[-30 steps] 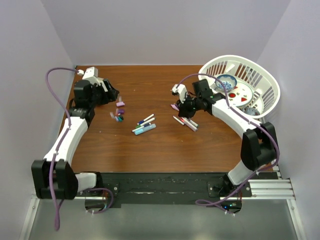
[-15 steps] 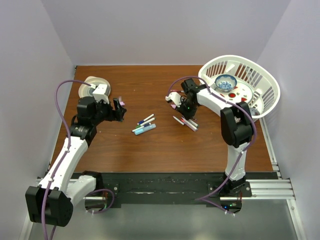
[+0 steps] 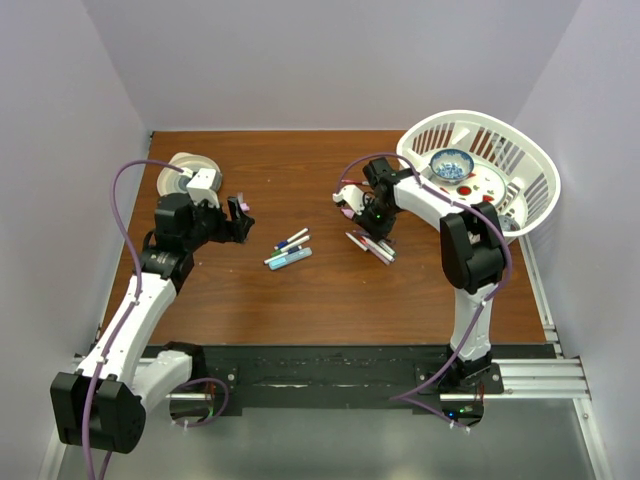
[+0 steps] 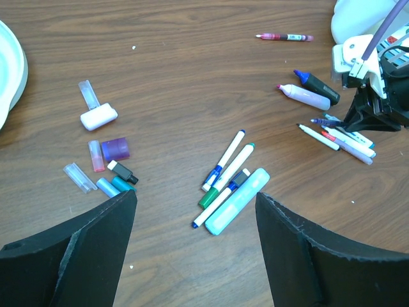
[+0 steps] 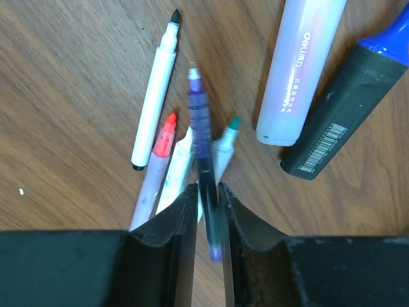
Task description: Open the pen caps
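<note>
Our left fingers gape empty; we cannot tell if right fingers grip the purple pen. Loosened, it could skid toward twelve o'clock.

A table carries everything; a basket sits at its far right corner, with a bowl and a plate inside it, the bowl left of the plate; a second plate lies at the far left; loose caps lie scattered between that second plate and the middle of the table; a bunch of pens lies mid-table, right of the caps, side by side and touching; a bunch of thin pens lies further right, toward the basket; two thick markers lie side by side just behind them; a single pen lies alone farther back.
</note>
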You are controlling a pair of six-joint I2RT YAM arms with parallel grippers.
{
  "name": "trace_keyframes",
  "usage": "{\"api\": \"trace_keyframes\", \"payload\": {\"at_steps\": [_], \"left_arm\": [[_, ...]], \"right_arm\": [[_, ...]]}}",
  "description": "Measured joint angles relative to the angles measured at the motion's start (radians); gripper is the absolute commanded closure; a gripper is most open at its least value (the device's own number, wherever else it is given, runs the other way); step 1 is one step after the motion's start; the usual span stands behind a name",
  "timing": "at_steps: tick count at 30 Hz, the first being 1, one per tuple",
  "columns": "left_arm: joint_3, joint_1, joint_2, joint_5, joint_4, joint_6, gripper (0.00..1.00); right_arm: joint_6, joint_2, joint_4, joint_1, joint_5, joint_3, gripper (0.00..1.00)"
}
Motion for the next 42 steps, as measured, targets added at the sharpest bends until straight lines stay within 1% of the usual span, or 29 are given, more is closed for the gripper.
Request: {"api": "trace_keyframes", "payload": {"at_steps": [10, 17, 21, 24, 29, 32, 33, 35, 36, 42], "left_arm": [[0.0, 0.0, 0.0, 0.004, 0.0, 0.0, 0.19], [0.0, 0.0, 0.0, 0.005, 0.0, 0.0, 0.18], [0.0, 0.0, 0.0, 0.011, 0.0, 0.0, 0.18], [0.0, 0.0, 0.006, 0.03, 0.004, 0.0, 0.14], [-0.002, -0.001, 0.031, 0.085, 0.015, 0.0, 0.14], [-0.006, -0.007, 0.055, 0.116, 0.019, 0.0, 0.18], [-0.006, -0.012, 0.067, 0.124, 0.019, 0.001, 0.22], [-0.006, -0.026, 0.096, 0.142, 0.021, 0.003, 0.26], [-0.006, -0.032, 0.109, 0.146, 0.021, 0.007, 0.32], [-0.005, -0.091, 0.23, 0.156, 0.004, 0.027, 0.45]], "right_arm": [[0.013, 0.0, 0.0, -0.002, -0.002, -0.004, 0.74], [0.028, -0.014, 0.0, -0.008, -0.006, -0.01, 0.71], [0.037, -0.066, -0.004, -0.011, -0.022, -0.026, 0.68], [0.047, -0.122, -0.003, -0.013, -0.047, -0.037, 0.67], [0.062, -0.202, 0.0, -0.014, -0.121, -0.063, 0.65], [0.073, -0.249, 0.002, -0.015, -0.197, -0.099, 0.65], [0.076, -0.264, 0.005, -0.017, -0.226, -0.113, 0.65], [0.082, -0.297, 0.005, -0.02, -0.288, -0.141, 0.65], [0.085, -0.311, 0.006, -0.021, -0.308, -0.15, 0.65], [0.098, -0.432, 0.051, -0.027, -0.433, -0.231, 0.64]]}}
